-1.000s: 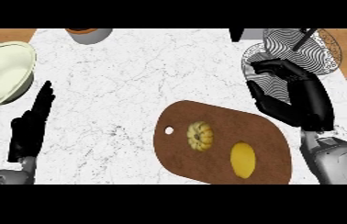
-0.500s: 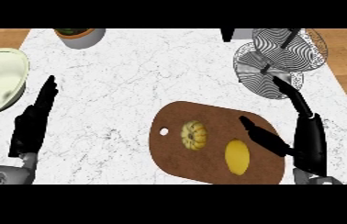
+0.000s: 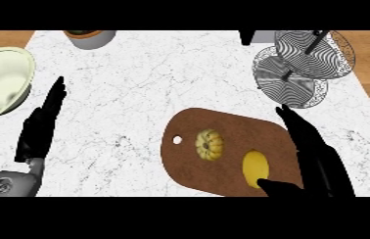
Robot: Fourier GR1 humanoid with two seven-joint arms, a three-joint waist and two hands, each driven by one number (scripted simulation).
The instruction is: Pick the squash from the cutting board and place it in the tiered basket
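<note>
Fingers (image 3: 307, 135) of right hand (image 3: 321, 164) lay straight and apart along brown oval wooden cutting board's (image 3: 231, 128) right edge, beside smooth yellow fruit (image 3: 255, 168); ribbed yellow-green squash (image 3: 209, 144) sat untouched at board's middle.

Bare counter (image 3: 145, 86) left of cutting board (image 3: 224, 130), tiered basket (image 3: 303, 61) far right
</note>
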